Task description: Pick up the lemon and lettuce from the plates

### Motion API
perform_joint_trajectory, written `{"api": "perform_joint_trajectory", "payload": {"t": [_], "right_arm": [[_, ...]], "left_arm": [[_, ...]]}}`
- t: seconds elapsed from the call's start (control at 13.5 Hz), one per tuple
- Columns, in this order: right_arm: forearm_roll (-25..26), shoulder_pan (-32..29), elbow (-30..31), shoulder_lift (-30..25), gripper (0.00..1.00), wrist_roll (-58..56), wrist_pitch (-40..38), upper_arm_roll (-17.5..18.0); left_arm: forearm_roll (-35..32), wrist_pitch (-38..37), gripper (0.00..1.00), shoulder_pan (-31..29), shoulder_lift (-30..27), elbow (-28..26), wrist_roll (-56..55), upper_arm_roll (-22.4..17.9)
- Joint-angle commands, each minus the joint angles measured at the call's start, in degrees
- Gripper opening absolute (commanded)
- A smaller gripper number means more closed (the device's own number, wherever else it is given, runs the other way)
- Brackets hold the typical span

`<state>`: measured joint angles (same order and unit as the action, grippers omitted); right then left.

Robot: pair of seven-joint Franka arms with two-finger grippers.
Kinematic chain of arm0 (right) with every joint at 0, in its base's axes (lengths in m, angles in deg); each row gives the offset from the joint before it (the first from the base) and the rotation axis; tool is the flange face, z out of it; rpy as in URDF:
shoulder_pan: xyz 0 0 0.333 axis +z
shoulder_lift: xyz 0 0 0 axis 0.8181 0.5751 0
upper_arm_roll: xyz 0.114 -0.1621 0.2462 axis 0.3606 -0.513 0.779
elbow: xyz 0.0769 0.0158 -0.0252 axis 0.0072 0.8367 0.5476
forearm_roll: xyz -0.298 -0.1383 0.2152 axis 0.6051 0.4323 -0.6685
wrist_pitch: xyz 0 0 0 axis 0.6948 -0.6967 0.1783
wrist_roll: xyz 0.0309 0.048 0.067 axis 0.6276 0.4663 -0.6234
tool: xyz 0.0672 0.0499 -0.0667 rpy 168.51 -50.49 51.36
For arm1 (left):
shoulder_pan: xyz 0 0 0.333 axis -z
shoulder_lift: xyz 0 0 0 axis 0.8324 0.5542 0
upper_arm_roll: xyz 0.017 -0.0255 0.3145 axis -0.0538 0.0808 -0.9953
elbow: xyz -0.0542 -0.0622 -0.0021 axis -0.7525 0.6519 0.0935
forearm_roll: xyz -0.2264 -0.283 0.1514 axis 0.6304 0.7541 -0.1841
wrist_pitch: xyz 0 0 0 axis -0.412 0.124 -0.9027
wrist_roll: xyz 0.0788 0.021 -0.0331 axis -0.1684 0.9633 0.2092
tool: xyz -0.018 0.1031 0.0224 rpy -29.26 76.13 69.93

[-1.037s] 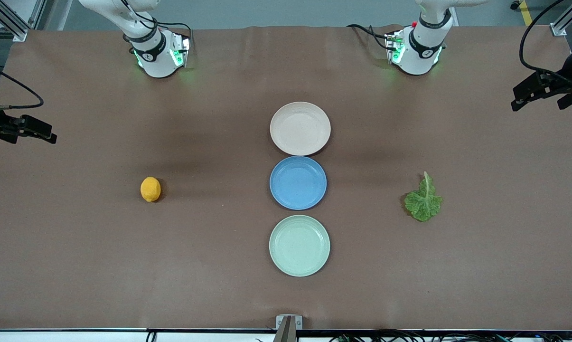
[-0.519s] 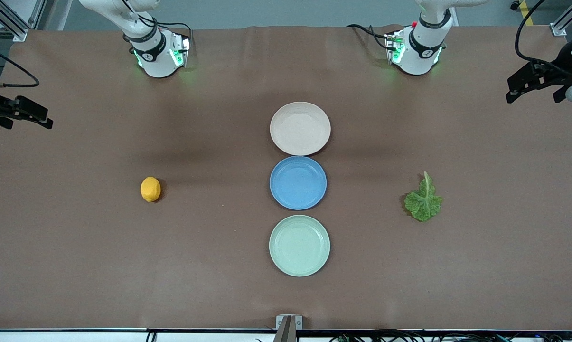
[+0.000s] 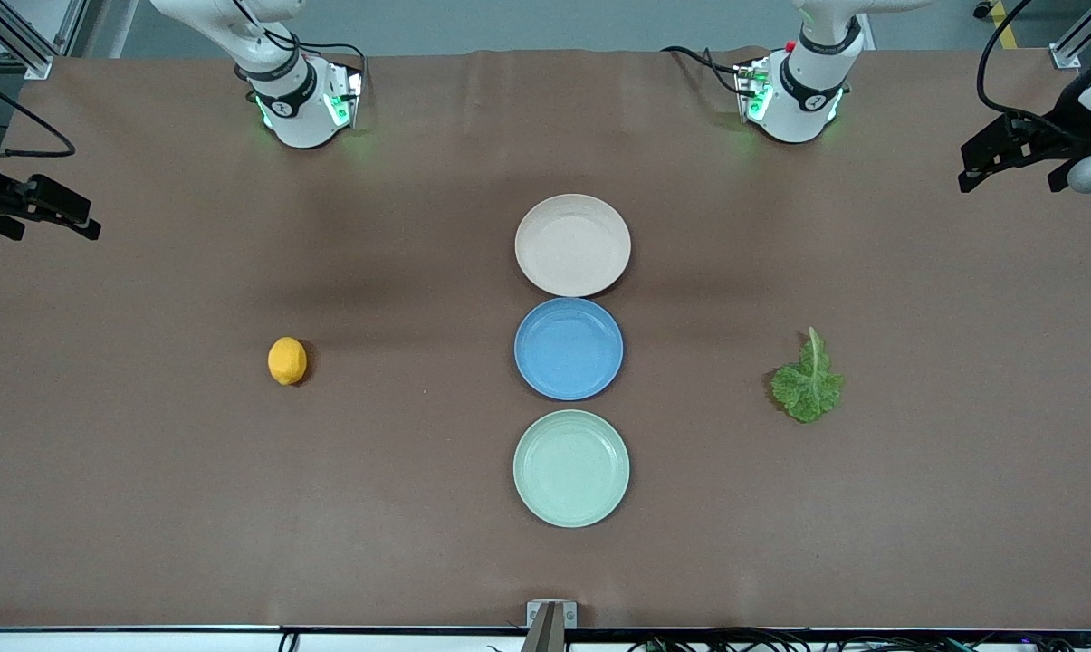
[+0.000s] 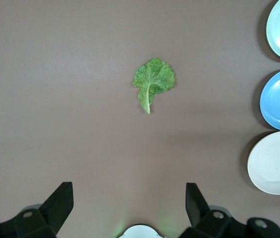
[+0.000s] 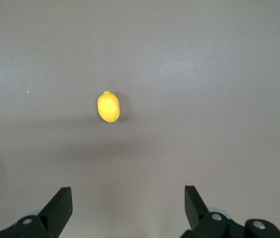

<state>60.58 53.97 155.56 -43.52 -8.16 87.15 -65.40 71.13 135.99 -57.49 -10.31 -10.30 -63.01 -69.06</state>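
The small yellow lemon toward the right arm's end and the green lettuce leaf toward the left arm's both lie on the brown tabletop, off the three bare round plates – not yet picked – so I judge both remain to be lifted, with the left gripper and right gripper high over their own ends, jaws wide apart.

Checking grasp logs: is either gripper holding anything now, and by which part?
Nothing is held. The left gripper and right gripper are both open; the lettuce and lemon lie on the table.

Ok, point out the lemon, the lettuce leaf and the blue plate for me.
lemon (image 3: 287,360), front view, middle of the fruit.
lettuce leaf (image 3: 808,388), front view, middle of the blade.
blue plate (image 3: 569,349), front view, bare centre.
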Motion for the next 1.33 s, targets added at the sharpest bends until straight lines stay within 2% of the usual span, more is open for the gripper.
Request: {"api": "perform_joint_trajectory", "payload": {"t": [0.0,1.26], "right_arm": [[0.0,0.3,2.2,-2.2,1.00,-0.4,0.9,0.2],[0.0,0.7,1.7,-3.0,1.00,-1.9,-0.5,0.7]], "left_arm": [[1.3,-0.9,1.00,-0.2,-1.1,-0.5,0.3,0.1],[1.3,-0.9,1.00,-0.2,-1.1,-0.3,0.3,1.0]]}}
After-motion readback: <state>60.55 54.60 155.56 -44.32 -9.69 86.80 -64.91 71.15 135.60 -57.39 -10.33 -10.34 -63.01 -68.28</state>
